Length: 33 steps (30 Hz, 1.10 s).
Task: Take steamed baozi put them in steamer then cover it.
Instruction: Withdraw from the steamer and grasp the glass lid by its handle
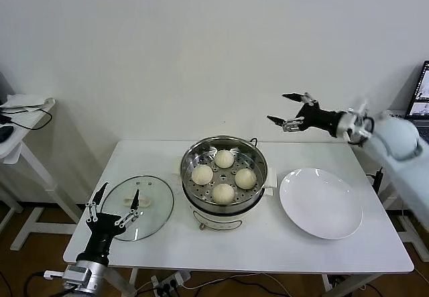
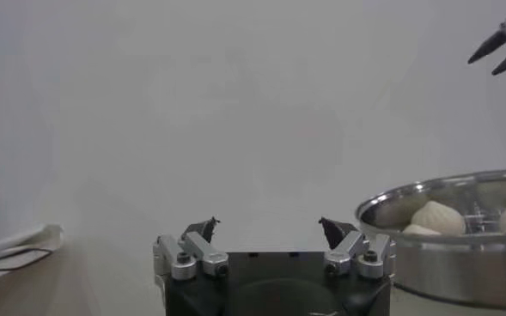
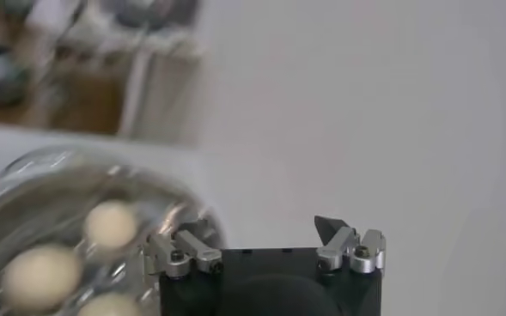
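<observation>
All four cream-white pleated baozi (image 1: 224, 175) sit in the shiny round steel steamer (image 1: 257, 156); covering remains, so the left gripper (image 1: 114, 206), jaws wide and empty above the clear glass lid (image 1: 153, 196), must take its white handle (image 1: 143, 205) (right gripper (image 1: 287, 112) idles raised, equally wide, empty).

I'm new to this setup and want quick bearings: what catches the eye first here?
The open steamer at the table's middle, with four baozi on its perforated tray. Its glass cover lies flat on the table to the steamer's left, with the open left gripper over its near edge. An empty white plate sits to the right, and the open right gripper hangs high above the table.
</observation>
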Tool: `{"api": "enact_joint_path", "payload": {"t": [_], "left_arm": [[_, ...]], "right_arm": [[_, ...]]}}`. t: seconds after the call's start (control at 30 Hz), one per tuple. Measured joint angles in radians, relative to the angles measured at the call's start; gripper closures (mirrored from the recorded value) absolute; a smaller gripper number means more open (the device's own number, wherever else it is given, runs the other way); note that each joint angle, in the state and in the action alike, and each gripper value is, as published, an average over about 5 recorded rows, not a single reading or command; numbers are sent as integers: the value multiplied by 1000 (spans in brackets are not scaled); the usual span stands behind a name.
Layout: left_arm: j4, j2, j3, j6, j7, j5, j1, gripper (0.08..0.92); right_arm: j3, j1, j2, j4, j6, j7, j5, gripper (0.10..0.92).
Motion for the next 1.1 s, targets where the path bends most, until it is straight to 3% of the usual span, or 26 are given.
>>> {"api": "enact_joint_path", "payload": {"t": [0.23, 0.53, 0.83, 1.1], "left_arm": [[19, 11, 3, -3, -10, 13, -15, 177], [54, 11, 8, -32, -34, 56, -26, 177], [110, 10, -9, -99, -85, 203, -30, 177], [204, 12, -35, -207, -178, 524, -27, 177]], "right_arm": [[313, -388, 158, 152, 89, 195, -31, 203], [472, -735, 364, 286, 205, 371, -99, 203], [513, -874, 514, 332, 288, 453, -163, 203], [514, -910, 591, 340, 317, 488, -198, 203]]}}
